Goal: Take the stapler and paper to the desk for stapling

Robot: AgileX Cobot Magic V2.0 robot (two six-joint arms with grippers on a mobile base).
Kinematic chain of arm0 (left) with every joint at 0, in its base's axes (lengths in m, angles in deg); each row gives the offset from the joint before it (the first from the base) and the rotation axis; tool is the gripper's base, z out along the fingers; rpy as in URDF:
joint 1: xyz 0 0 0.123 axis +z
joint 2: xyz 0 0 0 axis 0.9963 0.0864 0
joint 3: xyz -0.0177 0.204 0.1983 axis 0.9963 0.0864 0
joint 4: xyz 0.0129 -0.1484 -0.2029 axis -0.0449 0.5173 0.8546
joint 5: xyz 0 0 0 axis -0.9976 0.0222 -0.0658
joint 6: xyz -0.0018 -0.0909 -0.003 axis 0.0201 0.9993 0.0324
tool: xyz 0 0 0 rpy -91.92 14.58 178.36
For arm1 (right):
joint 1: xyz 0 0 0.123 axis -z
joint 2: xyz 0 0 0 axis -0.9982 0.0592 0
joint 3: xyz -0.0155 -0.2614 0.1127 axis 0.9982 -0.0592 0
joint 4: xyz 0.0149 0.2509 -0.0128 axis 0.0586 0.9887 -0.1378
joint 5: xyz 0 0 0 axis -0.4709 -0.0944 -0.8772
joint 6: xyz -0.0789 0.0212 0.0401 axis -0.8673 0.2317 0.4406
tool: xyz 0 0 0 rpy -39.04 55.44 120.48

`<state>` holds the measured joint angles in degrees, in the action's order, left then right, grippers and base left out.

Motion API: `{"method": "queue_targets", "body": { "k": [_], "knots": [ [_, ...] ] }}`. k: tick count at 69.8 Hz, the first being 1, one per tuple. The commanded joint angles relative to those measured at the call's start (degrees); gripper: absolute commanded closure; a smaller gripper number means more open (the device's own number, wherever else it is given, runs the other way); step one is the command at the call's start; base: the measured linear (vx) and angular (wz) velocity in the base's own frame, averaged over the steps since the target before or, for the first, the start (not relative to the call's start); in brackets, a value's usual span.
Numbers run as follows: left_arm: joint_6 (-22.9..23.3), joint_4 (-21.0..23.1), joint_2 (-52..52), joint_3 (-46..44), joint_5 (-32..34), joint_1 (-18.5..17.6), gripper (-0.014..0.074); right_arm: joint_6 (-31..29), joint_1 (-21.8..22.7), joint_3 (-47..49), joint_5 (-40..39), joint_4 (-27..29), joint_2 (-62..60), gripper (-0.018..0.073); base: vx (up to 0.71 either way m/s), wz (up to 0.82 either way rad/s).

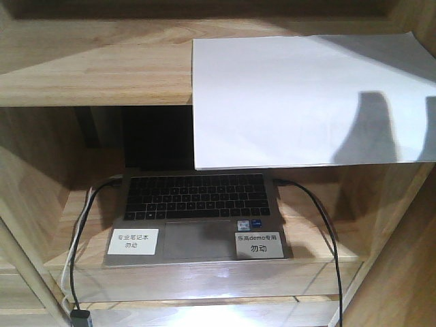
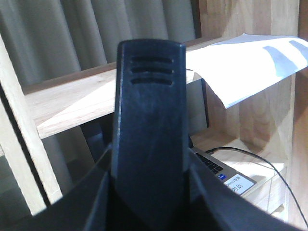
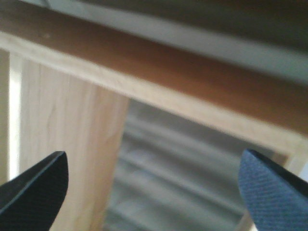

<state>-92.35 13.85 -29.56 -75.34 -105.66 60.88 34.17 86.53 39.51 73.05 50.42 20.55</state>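
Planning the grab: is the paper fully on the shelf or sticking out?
Sticking out: the paper juts past the shelf board's front edge, above the laptop.

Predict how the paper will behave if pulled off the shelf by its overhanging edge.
Probably floppy: the paper is a single thin sheet, and its unsupported part seems to sag a little in the left wrist view. Likely very light, so it should slide easily across the smooth wooden shelf. A hard pinch may crease it.
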Motion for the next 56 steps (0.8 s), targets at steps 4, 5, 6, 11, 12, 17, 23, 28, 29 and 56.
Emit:
{"method": "queue_targets", "body": {
  "k": [4,5,6,11,12,17,23,28,29,56],
  "knots": [
    [0.0,0.5,1.1,-1.4,6.9,-0.2,0.0603,6.1,0.1,-3.2,-9.9,-5.8,-0.7,-0.0101,0.0,0.0],
    [0.0,0.5,1.1,-1.4,6.9,-0.2,0.0603,6.4,0.1,-3.7,-10.3,-6.1,-0.9,-0.0101,0.0,0.0],
    [0.0,0.5,1.1,-1.4,6.9,-0.2,0.0603,6.8,0.1,-4.2,-10.6,-6.4,-1.1,-0.0099,0.0,0.0],
    [0.0,0.5,1.1,-1.4,6.9,-0.2,0.0603,7.8,0.1,-7.0,-12.0,-7.0,-2.7,-0.0093,0.0,0.0],
    [0.0,0.5,1.1,-1.4,6.9,-0.2,0.0603,7.8,0.1,-7.5,-12.2,-7.0,-3.1,-0.0092,0.0,0.0],
    [0.0,0.5,1.1,-1.4,6.9,-0.2,0.0603,7.8,0.1,-10.2,-12.9,-6.8,-5.0,-0.009,0.0,0.0],
    [0.0,0.5,1.1,-1.4,6.9,-0.2,0.0603,7.8,0.1,-12.6,-13.1,-6.8,-7.4,-0.0087,0.0,0.0],
    [0.0,0.5,1.1,-1.4,6.9,-0.2,0.0603,7.8,-0.4,-14.8,-13.2,-6.8,-9.5,-0.0084,0.0,0.0],
    [0.0,0.5,1.1,-1.4,6.9,-0.2,0.0603,7.8,-0.7,-15.2,-13.1,-6.8,-9.9,-0.0083,0.0,0.0],
    [0.0,0.5,1.1,-1.4,6.9,-0.2,0.0603,7.2,-23.6,-22.9,-9.4,-6.8,-12.1,-0.0064,0.0,0.0]
  ]
}}
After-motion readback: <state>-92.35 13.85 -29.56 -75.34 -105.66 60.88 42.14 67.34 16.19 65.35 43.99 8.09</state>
